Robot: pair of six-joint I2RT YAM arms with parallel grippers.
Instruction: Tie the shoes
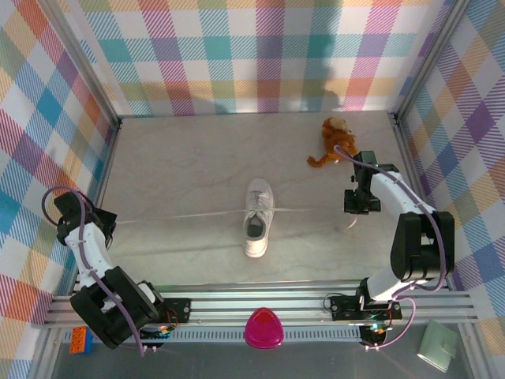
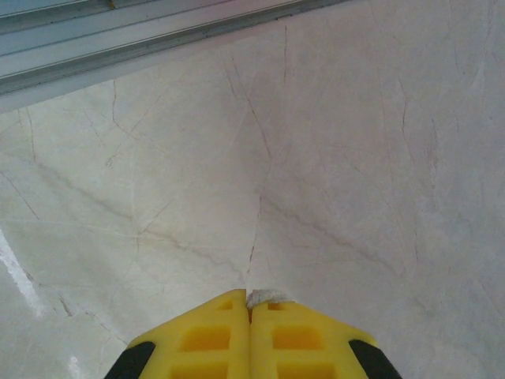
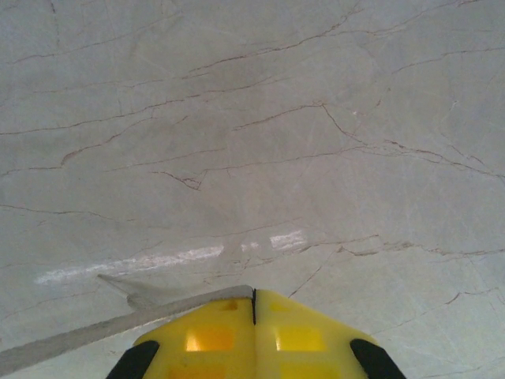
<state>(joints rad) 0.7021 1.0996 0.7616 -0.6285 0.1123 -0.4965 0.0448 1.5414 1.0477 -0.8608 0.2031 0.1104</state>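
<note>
The pale, veined desk (image 1: 181, 158) takes up the middle of the top view. Plaid walls (image 1: 237, 55) close it in at the back and on both sides, and an aluminium rail (image 1: 260, 304) runs along its near edge. The left arm (image 1: 87, 253) reaches up close beside the left wall. The right arm (image 1: 410, 237) stands toward the right side, its wrist turned inward.

The white sneaker (image 1: 257, 217) stands on its sole at the middle of the desk, toe toward the back wall and opening toward the arm bases. A brown-and-white plush toy (image 1: 334, 144) lies behind and to the right of it, near the right arm's wrist but apart from it. A pink object (image 1: 264, 330) sits below the rail.

The left gripper (image 2: 251, 298) has its yellow fingers pressed together, clamped on the end of the left lace (image 2: 268, 297), whose white tip pokes out just past the fingertips. The right gripper (image 3: 254, 294) is likewise pinched together on the right lace (image 3: 95, 333), which runs off toward the lower left of that wrist view. From above, each lace stretches almost straight from the sneaker out to its gripper.

Bare desk lies behind the sneaker up to the back wall, and in front of it down to the rail. A metal frame strip (image 2: 118, 47) crosses the top of the left wrist view.
</note>
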